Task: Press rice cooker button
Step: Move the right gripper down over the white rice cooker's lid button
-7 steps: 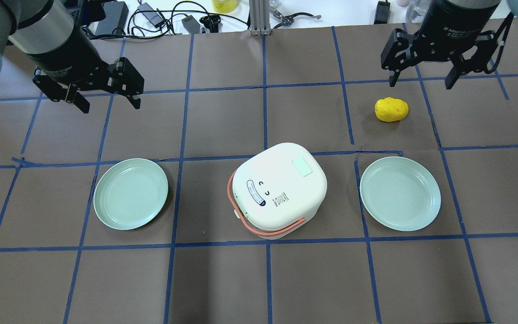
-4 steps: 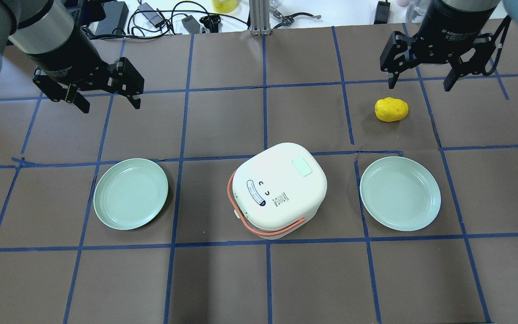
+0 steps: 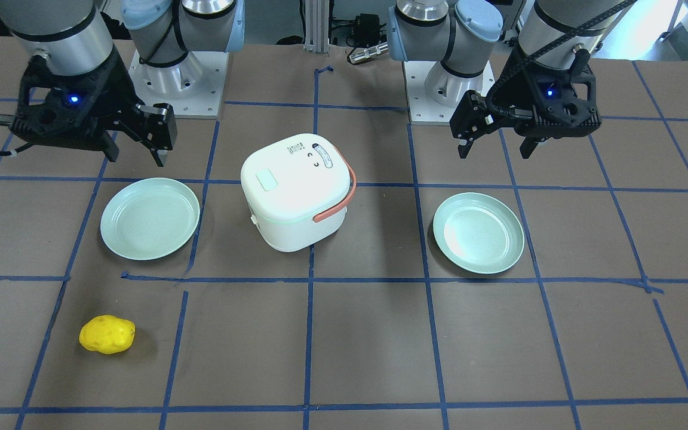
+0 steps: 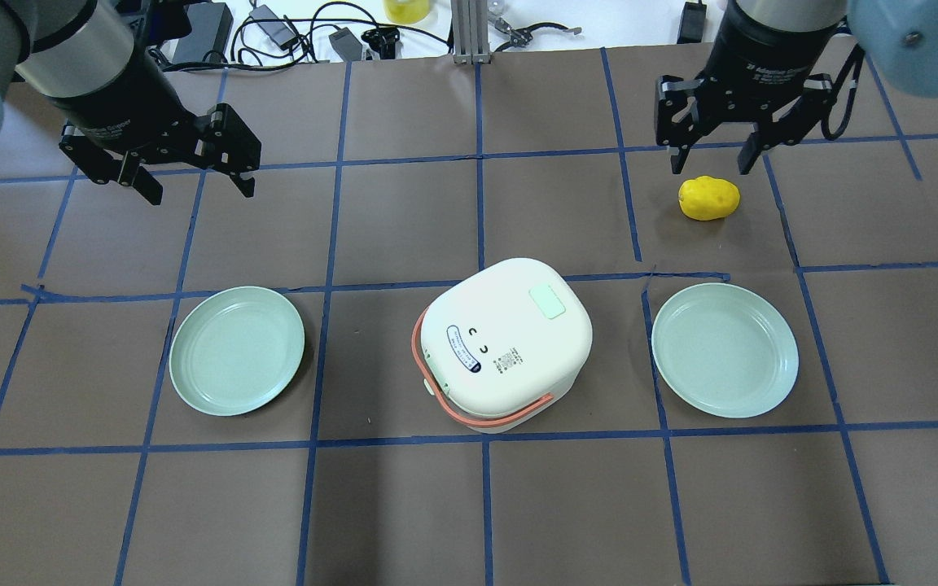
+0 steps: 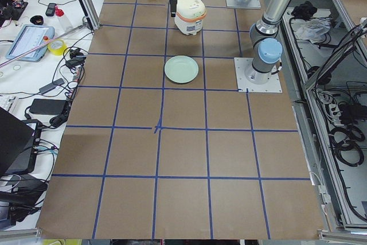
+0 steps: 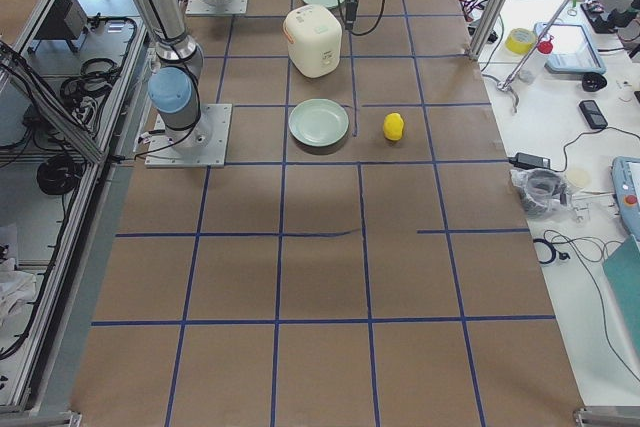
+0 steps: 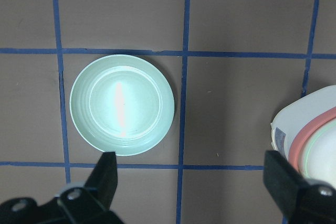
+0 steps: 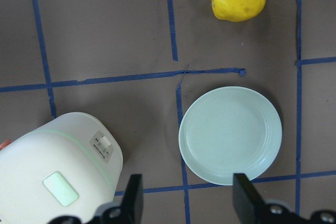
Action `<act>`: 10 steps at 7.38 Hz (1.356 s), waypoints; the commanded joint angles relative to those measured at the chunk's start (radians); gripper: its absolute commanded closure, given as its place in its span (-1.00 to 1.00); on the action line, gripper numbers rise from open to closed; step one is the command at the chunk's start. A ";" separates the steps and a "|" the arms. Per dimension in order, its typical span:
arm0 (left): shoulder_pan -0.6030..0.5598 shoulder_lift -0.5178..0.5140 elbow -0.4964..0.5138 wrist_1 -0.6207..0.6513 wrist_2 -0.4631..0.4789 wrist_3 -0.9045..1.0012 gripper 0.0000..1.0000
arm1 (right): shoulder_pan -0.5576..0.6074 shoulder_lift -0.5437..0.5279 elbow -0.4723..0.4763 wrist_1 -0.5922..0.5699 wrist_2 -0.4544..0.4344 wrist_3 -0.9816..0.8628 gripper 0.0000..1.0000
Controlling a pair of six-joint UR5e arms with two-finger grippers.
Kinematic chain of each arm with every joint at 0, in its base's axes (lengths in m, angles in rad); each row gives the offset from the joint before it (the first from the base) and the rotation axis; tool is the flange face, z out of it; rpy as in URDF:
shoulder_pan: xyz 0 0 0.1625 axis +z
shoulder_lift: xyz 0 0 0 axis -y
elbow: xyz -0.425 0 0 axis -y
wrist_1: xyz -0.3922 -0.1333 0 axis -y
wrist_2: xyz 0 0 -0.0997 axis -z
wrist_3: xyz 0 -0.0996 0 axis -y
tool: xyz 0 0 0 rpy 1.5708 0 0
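Two tools hang high over a brown tabletop [image 4: 404,220] marked into squares with blue tape. The left tool [image 4: 199,185] has its two black fingers spread wide apart and holds nothing. The right tool [image 4: 709,160] also has its fingers spread apart and is empty. Neither touches anything.

Seen from the overhead camera, the left tool is at the far left and the right tool at the far right. Each wrist camera looks straight down on the plate on its own side, with an edge of the cooker in view.

One white rice cooker [image 4: 506,346] stands upright in the middle of the tabletop, turned at a slight angle to the tape lines. Its lid is closed and carries one pale green rectangle [image 4: 548,303] near its far right corner. One orange handle [image 4: 418,346] lies folded down around the lid. The right wrist view shows a small switch plate [image 8: 103,147] on the cooker's side wall.

Two pale green plates lie flat, both empty: one plate [image 4: 237,350] to the left of the cooker and one plate [image 4: 725,350] to the right, each apart from it.

One yellow lumpy potato-like thing [image 4: 709,198] lies on the tabletop beyond the right plate.
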 commanded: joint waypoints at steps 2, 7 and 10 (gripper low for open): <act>0.000 0.000 0.000 0.000 0.000 0.000 -1.00 | 0.089 0.014 0.047 0.006 0.085 0.004 1.00; 0.000 0.000 0.000 0.000 0.000 0.000 -1.00 | 0.197 0.071 0.182 -0.144 0.129 0.049 1.00; 0.000 0.000 0.000 0.000 0.000 0.000 -1.00 | 0.200 0.105 0.184 -0.149 0.131 0.049 1.00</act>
